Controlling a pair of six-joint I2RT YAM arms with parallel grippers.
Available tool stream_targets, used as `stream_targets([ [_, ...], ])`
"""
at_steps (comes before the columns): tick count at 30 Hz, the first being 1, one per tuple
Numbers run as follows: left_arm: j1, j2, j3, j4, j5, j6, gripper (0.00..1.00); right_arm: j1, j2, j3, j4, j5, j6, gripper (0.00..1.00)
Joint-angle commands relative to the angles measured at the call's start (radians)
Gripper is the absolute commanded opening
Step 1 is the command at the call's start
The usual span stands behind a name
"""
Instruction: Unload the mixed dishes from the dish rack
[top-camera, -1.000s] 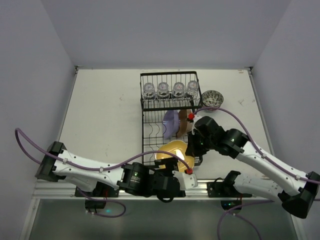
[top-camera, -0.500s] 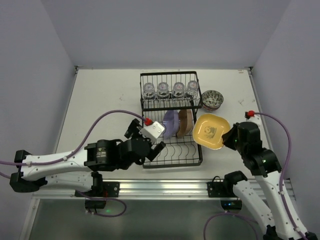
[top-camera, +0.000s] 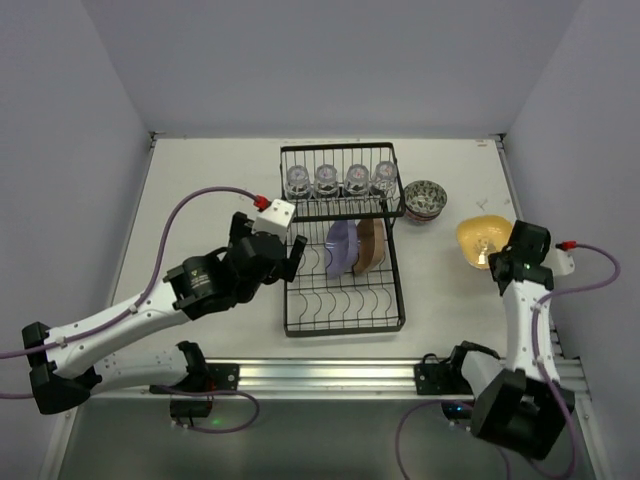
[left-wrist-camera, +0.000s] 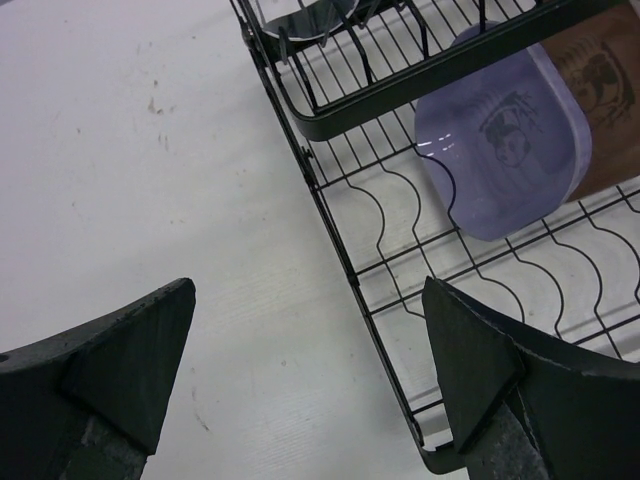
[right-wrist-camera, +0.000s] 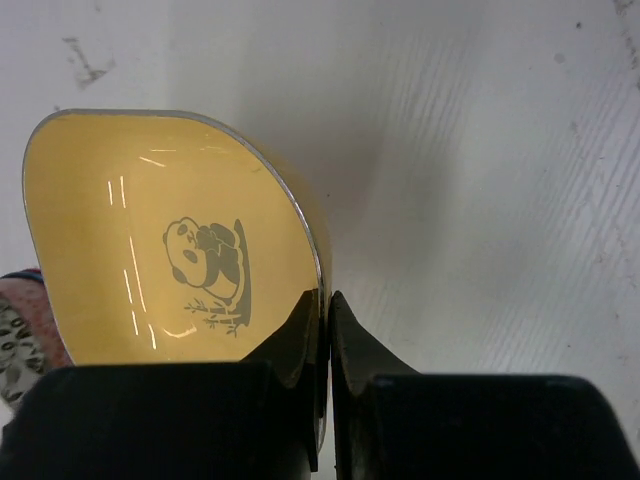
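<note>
The black wire dish rack (top-camera: 345, 329) stands mid-table, with several clear glass cups (top-camera: 341, 180) on its upper shelf. A purple plate (top-camera: 341, 248) and a tan plate (top-camera: 369, 244) stand upright in its lower tray. My right gripper (top-camera: 503, 257) is shut on the rim of the yellow panda plate (top-camera: 480, 238), tilted low over the table right of the rack. In the right wrist view the fingers pinch that plate (right-wrist-camera: 170, 240) at its edge. My left gripper (top-camera: 283, 256) stands open beside the rack's left side (left-wrist-camera: 340, 230), facing the purple plate (left-wrist-camera: 505, 140), holding nothing.
A patterned bowl (top-camera: 425, 198) sits on the table just right of the rack's upper shelf, and a reddish patterned edge (right-wrist-camera: 18, 325) shows at the left of the right wrist view. Purple cables loop off both arms. Walls close in left, right and back.
The right arm has carried the yellow plate from the rack's front out to the right side of the table. The left arm swung from the front to the rack's left side.
</note>
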Motion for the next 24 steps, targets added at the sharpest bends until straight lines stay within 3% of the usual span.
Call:
stream_targets([
  [1,0.008,-0.020,0.000,0.047,0.039,-0.020,1.00,-0.015,0.151,-0.021,0.213,-0.013,0.105,0.00],
  [5,0.010,-0.037,-0.003,0.047,0.055,-0.017,1.00,-0.018,0.358,0.039,0.270,-0.013,0.059,0.00],
  [16,0.010,-0.014,-0.006,0.107,0.156,-0.033,1.00,-0.039,0.501,0.046,0.212,-0.027,0.203,0.00],
  [21,0.010,0.017,-0.009,0.142,0.200,-0.053,1.00,-0.039,0.511,0.045,0.188,-0.040,0.220,0.21],
  [22,0.010,0.021,-0.009,0.155,0.207,-0.058,1.00,-0.038,0.503,0.042,0.187,-0.043,0.225,0.27],
  [23,0.010,0.026,-0.011,0.161,0.213,-0.066,1.00,-0.039,0.497,0.039,0.188,-0.050,0.223,0.40],
  [24,0.010,0.038,-0.012,0.165,0.234,-0.070,1.00,-0.039,0.488,0.037,0.187,-0.054,0.220,0.42],
])
